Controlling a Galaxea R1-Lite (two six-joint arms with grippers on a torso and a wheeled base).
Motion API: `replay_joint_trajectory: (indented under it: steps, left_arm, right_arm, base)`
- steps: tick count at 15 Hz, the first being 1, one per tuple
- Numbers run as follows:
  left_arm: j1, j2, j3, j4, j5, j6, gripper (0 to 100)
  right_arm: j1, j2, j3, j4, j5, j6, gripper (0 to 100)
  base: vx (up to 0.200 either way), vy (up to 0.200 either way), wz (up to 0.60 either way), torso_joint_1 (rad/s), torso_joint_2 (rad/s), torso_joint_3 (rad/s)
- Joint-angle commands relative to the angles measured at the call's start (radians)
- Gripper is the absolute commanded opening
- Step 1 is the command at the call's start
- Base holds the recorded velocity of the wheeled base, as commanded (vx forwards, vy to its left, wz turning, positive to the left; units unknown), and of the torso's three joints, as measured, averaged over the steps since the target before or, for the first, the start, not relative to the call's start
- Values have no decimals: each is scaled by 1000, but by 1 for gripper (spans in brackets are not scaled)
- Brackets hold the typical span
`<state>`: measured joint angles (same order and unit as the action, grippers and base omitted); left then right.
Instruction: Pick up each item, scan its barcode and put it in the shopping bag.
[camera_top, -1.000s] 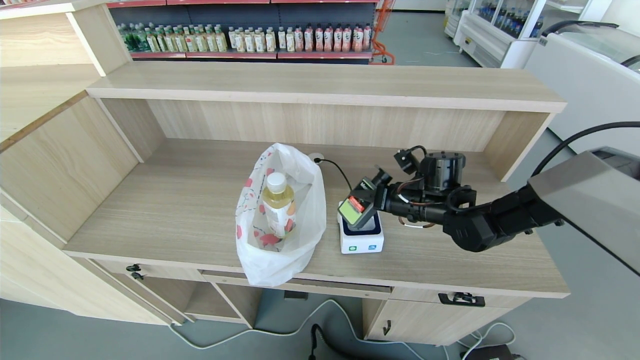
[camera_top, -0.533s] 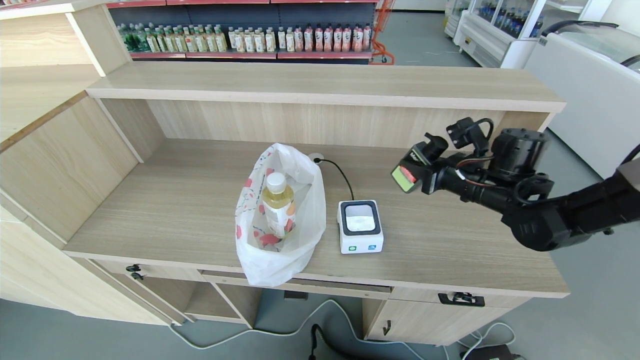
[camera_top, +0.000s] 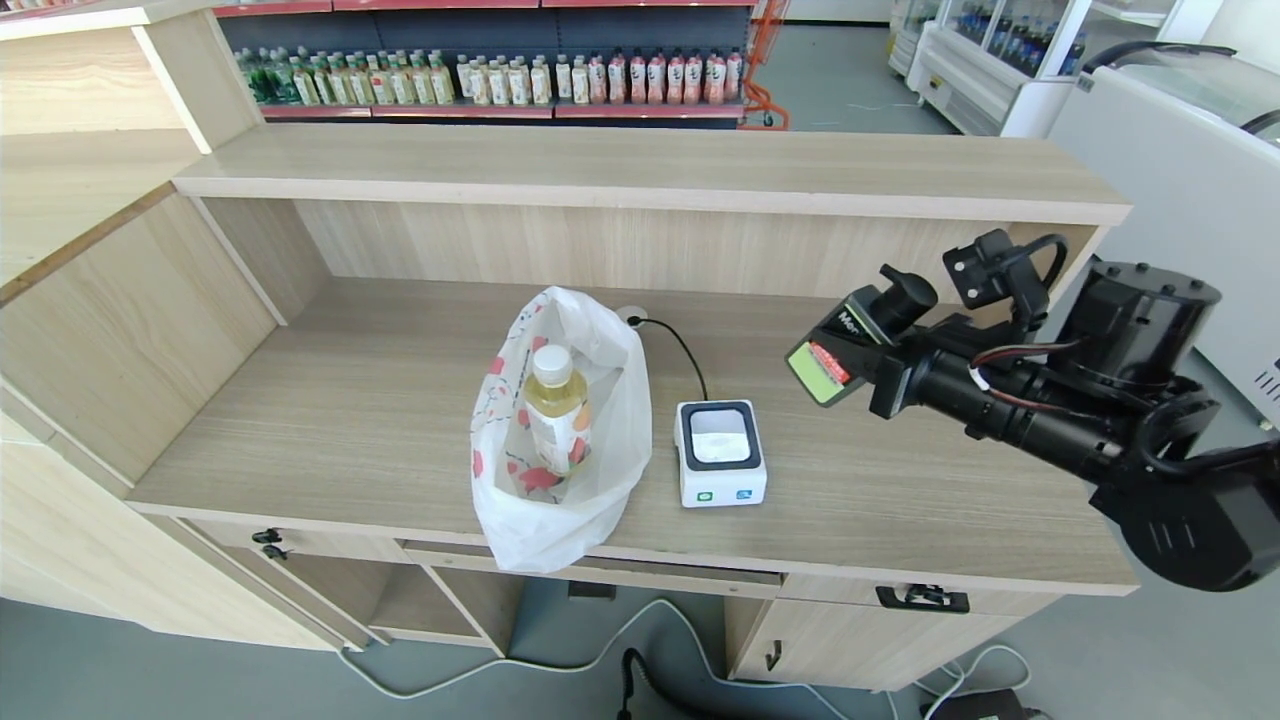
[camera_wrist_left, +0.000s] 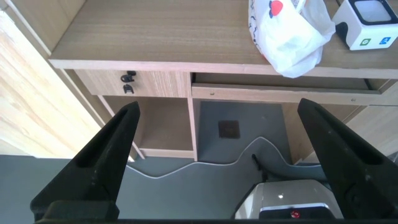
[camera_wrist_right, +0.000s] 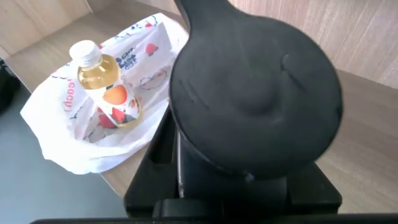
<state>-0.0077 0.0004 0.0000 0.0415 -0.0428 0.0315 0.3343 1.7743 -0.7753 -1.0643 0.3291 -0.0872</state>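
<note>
Jaws of the left gripper (camera_wrist_left: 217, 111) are spread wide with nothing between them; it is parked high, in front of the counter (camera_top: 350, 420) and short of its front edge. On the counter the bag (camera_top: 600, 400) is stood open, and a bottle (camera_top: 556, 405) is already lodged upright inside it. Just beside the bag, at its 3 o'clock, the scanner (camera_top: 720, 455) is set with its window facing up, its cable (camera_top: 680, 350) led off toward 11 o'clock. Farther on, at about 2 o'clock from the scanner and well apart from it, a small green pack (camera_top: 815, 372) with a red stripe is clamped in the right gripper (camera_top: 832, 358) and carried above the counter, its face tilted toward the scanner.

A second ago the pack was held right over the scanner window. Since then it has been drawn away toward 2 o'clock and raised, and over the last half second it has kept moving, while the arm has been brought nearer the head camera. The bag, bottle and scanner have not been disturbed.

From this it is judged that the scanning pass for this pack has been made. What is left for it is bagging, yet it has been taken away from the bag, which lies at the scanner's 9 o'clock; a return across the scanner would be needed before it could be released over the bag's mouth.
</note>
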Motion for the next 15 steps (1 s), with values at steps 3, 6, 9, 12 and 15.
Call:
replay_joint_trajectory:
  steps: [3,6,9,12,15]
  left_arm:
    - [0,0,0,0,0,1,100]
    - [0,0,0,0,0,-1,100]
    - [0,0,0,0,0,-1,100]
    - [0,0,0,0,-2,-1,100]
    - [0,0,0,0,0,-1,100]
  right_arm:
    - [29,-76,8,9,-7,0,0]
    - [29,-131,2,92,-1,3,0]
    - [29,-156,2,133,2,9,0]
    - [49,-156,2,136,4,34,0]
    - [94,-148,10,162,4,46,0]
  base:
    - [0,0,0,0,0,0]
    - [0,133,0,0,0,2]
    - [0,200,0,7,4,-1]
    - [0,200,0,-1,-4,6]
    - [0,200,0,2,1,2]
